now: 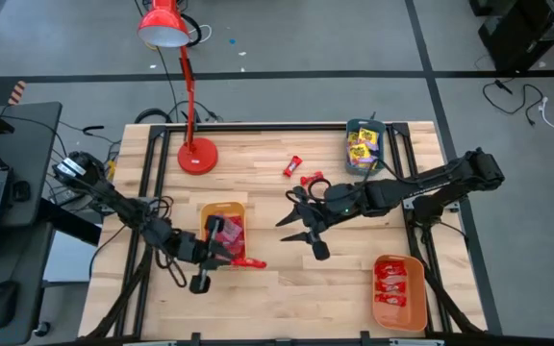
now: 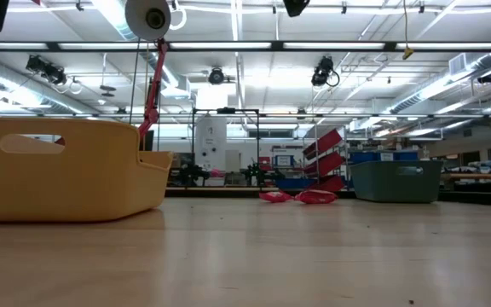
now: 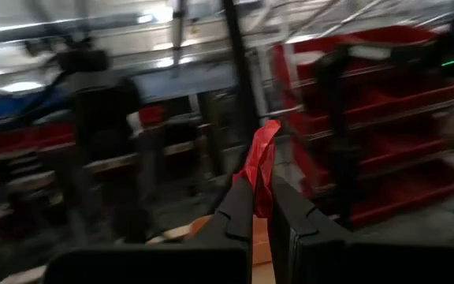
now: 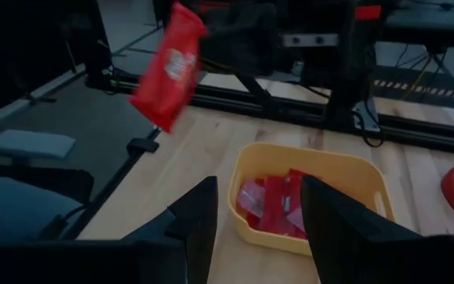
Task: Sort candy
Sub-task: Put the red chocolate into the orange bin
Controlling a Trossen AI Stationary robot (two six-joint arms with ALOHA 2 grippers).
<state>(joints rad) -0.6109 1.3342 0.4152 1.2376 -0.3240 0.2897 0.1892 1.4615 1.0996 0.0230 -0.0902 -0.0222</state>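
The left tool (image 1: pixel 231 252) hangs over the near-left part of the worktop (image 1: pixel 277 288), just at the near edge of the yellow tray (image 1: pixel 225 210). Its fingers (image 3: pixel 239 213) are pressed together on a red-wrapped candy (image 3: pixel 260 166), which sticks out past the tips; from above the same red wrapper shows jutting toward the worktop's middle, just beside the tray's near corner. In the right wrist view this candy hangs in the air above and beyond the yellow tray, tilted, with pale print on its face.

The yellow tray itself holds several more red candies (image 4: pixel 278 201) heaped on its floor.

At the near-right corner sits an orange tray (image 1: pixel 399 293) with red packets (image 1: pixel 390 281) in it.

The right tool (image 1: pixel 301 223) hovers near the worktop's middle, well apart from the left tool, its fingers (image 4: pixel 199 217) partly open with nothing between them, pointing toward the yellow tray.

Farther back, two loose red candies (image 1: pixel 293 166) lie on the bare wood, one just beyond the right tool's wrist, the other a little farther off. At the far-right edge stands a teal tray (image 1: pixel 364 127) filled with yellow packets (image 1: pixel 362 149). A red desk lamp (image 1: pixel 197 154) stands at the far left.
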